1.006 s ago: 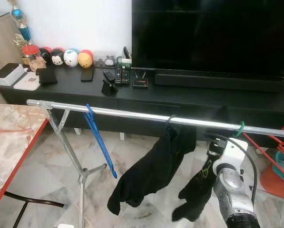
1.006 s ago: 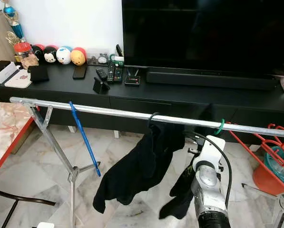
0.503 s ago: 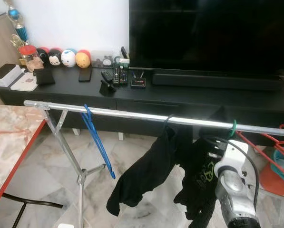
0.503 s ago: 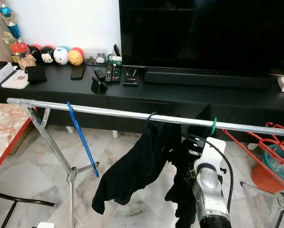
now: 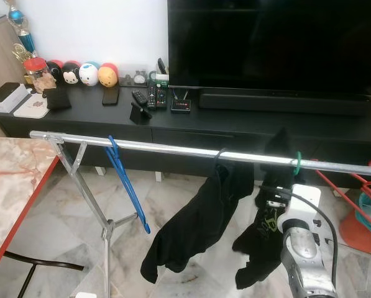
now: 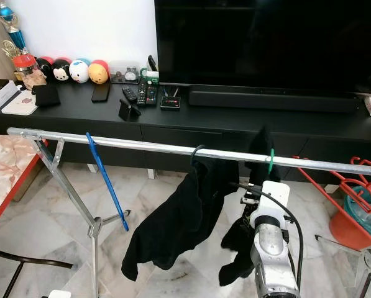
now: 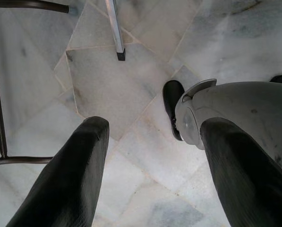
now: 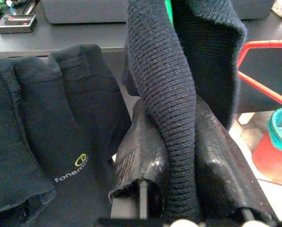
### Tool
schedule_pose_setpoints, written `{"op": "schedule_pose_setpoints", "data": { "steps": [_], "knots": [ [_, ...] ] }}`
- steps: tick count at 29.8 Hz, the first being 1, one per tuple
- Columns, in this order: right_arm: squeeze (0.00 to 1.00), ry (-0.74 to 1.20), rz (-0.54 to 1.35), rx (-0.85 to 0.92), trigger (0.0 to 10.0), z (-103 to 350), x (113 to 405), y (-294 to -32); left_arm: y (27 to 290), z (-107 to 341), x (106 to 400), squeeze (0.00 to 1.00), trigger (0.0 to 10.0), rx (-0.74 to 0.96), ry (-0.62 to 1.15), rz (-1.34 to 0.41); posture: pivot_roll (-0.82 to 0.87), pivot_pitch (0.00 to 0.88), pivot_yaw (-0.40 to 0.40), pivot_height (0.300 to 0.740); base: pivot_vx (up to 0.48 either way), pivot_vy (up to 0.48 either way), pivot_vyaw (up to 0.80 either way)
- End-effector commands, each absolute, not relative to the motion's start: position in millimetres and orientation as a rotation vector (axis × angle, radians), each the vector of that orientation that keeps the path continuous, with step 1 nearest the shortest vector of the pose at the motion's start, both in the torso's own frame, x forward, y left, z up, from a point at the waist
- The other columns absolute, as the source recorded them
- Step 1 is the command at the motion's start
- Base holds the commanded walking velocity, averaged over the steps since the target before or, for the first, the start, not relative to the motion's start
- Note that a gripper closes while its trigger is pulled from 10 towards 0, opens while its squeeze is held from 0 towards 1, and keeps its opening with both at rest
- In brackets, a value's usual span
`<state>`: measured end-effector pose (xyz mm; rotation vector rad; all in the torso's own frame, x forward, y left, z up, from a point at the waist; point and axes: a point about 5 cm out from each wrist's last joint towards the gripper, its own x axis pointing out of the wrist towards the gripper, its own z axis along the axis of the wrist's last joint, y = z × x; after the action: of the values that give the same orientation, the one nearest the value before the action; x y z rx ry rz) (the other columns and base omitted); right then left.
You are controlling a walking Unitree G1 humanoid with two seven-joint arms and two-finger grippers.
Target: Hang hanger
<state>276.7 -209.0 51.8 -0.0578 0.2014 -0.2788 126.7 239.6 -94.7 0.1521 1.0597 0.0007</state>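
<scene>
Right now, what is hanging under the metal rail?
Under the metal rail hang a blue hanger, a black garment and a second dark garment on a green hanger. The right gripper pinches its knitted fabric, which covers the hanger's body.

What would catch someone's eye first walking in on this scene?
The silver drying rail across the room, with a black garment drooping from its middle and a bare blue hanger toward its left end. Right of that, the right gripper pinches dark knit fabric by a green hanger hook, before a big black TV.
</scene>
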Motion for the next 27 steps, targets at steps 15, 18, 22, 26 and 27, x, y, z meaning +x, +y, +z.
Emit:
{"op": "schedule_pose_setpoints", "data": {
  "steps": [15, 18, 22, 26, 27],
  "knots": [
    [0.00, 0.134, -0.273, -0.071, 10.0, 57, 266, -212, 241, -89, 143, 0.00, 10.0, 0.198, 1.029, -0.024, -0.05, 0.000, 0.051, 0.740, 0.000, 0.000, 0.00],
    [0.00, 0.117, -0.272, -0.064, 10.0, 57, 263, -215, 240, -88, 145, 0.00, 10.0, 0.207, 1.024, -0.023, -0.06, 0.000, 0.061, 0.740, 0.000, 0.000, 0.00],
    [0.00, 0.071, -0.257, -0.059, 10.0, 61, 260, -216, 238, -88, 147, 0.00, 10.0, 0.218, 1.020, -0.035, -0.09, 0.000, 0.067, 0.740, 0.000, 0.000, 0.00],
    [0.00, 0.038, -0.249, -0.061, 10.0, 64, 258, -218, 235, -88, 148, 0.00, 10.0, 0.222, 1.017, -0.051, -0.09, 0.000, 0.069, 0.740, 0.000, 0.000, 0.00],
    [0.00, 0.029, -0.250, -0.065, 10.0, 65, 257, -219, 234, -89, 149, 0.00, 10.0, 0.222, 1.014, -0.058, -0.10, 0.000, 0.074, 0.740, 0.000, 0.000, 0.00]
  ]
}}
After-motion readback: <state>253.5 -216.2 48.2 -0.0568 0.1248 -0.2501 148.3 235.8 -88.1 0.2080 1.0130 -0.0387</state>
